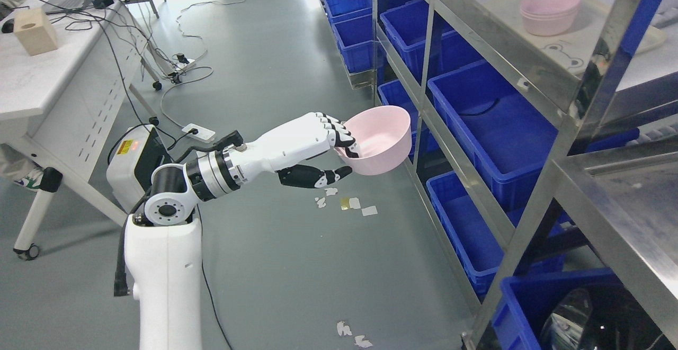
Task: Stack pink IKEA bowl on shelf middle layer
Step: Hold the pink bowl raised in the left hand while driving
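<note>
My left hand [339, 151] reaches out over the grey floor and is shut on a pink bowl [378, 139], with fingers hooked over its near rim and the thumb outside its near wall. The bowl is held upright, just left of the metal shelf's upright post [424, 69]. A stack of pink bowls [550, 10] rests on a beige tray [567, 48] on a shelf layer at the upper right, well above and to the right of the held bowl. The right arm is out of view.
The steel shelf [476, 48] fills the right side, with blue bins [492, 127] on its lower layers. A white desk [47, 74] with a wooden box [35, 31] and cables stands at the left. Paper scraps [349, 204] lie on the floor.
</note>
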Robot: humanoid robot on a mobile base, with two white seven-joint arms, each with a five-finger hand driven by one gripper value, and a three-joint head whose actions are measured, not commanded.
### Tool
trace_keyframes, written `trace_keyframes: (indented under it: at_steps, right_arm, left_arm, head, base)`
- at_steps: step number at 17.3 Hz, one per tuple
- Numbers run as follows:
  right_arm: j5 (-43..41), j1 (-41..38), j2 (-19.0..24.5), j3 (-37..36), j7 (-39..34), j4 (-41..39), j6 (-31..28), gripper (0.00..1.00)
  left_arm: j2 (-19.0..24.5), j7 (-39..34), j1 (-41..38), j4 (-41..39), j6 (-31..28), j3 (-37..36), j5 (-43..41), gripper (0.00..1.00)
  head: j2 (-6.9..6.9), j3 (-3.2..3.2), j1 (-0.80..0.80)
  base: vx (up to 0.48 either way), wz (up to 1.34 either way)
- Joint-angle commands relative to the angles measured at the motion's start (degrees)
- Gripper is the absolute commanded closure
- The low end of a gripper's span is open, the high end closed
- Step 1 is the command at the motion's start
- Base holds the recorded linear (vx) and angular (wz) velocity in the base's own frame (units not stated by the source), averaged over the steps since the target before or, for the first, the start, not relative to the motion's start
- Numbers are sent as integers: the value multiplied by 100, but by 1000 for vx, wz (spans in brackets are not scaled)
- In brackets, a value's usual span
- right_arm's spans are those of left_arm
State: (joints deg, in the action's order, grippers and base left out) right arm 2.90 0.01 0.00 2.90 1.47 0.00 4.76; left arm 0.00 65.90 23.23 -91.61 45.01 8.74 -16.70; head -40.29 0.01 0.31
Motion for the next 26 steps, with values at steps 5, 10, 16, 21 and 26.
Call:
trace_keyframes:
  at_steps: [5, 10, 16, 21, 26]
  right_arm:
    - [0, -124, -100, 0, 2, -100, -1, 0]
    - [0, -124, -100, 0, 2, -100, -1, 0]
    - [0, -124, -100, 0, 2, -100, -1, 0]
    - [0, -124, -100, 0, 2, -100, -1, 0]
    - [0, -124, -100, 0, 2, -100, -1, 0]
  left_arm:
    - [100, -103, -337, -15, -1, 93, 0, 99]
    - [100, -130, -337, -15, -1, 102, -8, 99]
    - [100, -156, -337, -15, -1, 181, -8, 99]
    - [100, -156, -337, -6, -1, 154, -17, 99]
    - [100, -156, -372, 46, -1, 137, -26, 99]
  head:
    - [0, 0, 0]
    - [0, 0, 0]
    - [0, 0, 0]
    - [0, 0, 0]
    - [0, 0, 0]
  base:
    - [-12, 217]
    - [-21, 258]
    - [-21, 523]
    - [74, 584]
    - [179, 510]
